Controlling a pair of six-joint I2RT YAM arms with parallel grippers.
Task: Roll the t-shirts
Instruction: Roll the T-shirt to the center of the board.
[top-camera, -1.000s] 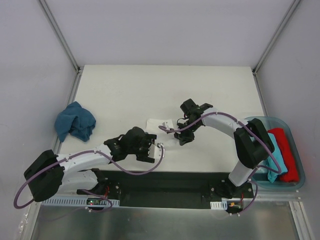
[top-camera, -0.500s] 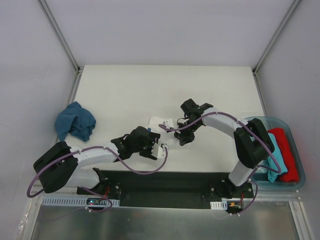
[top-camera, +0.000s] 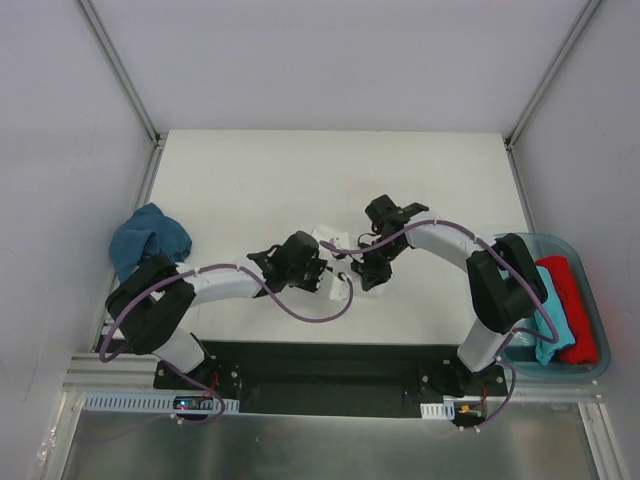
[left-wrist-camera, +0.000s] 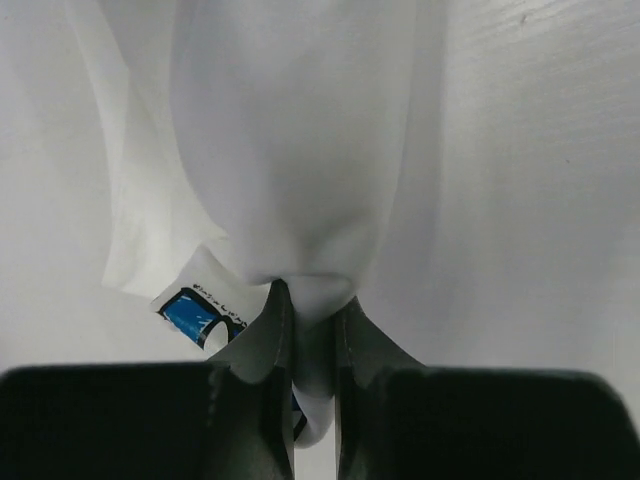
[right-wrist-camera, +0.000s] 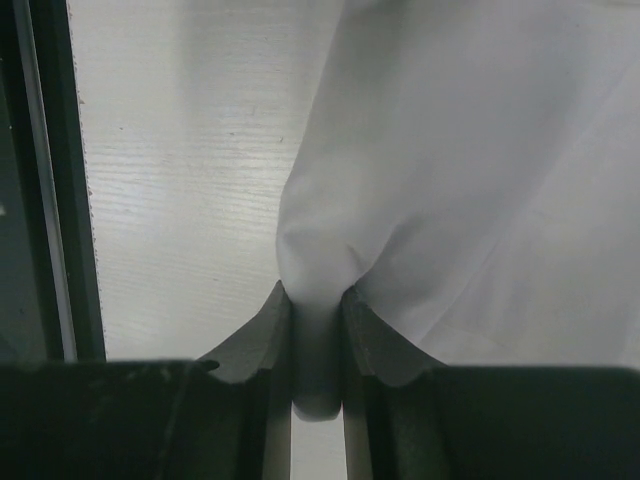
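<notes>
Left gripper (left-wrist-camera: 312, 300) is pinched tight on a fold of the white t-shirt (left-wrist-camera: 290, 150). The cloth is bunched between its fingers and fans out ahead of them, and a blue-printed label (left-wrist-camera: 190, 312) pokes out just left of the fingertips. Right gripper (right-wrist-camera: 317, 300) is likewise clamped on a fold of the same shirt, with fabric spreading ahead and to its right and bare table (right-wrist-camera: 170, 200) to its left (dark strip at the far left of that view). From above, the two grippers sit close together, tips toward each other, with the white shirt crumpled small between and under them. Well off to the left of the left gripper, a blue t-shirt (top-camera: 150, 243) lies in a loose heap by the table edge. Well off to the right of the right gripper stands a bin (top-camera: 560, 240) holding a red t-shirt (top-camera: 572, 300) and a teal t-shirt (top-camera: 553, 325), side by side and touching.
</notes>
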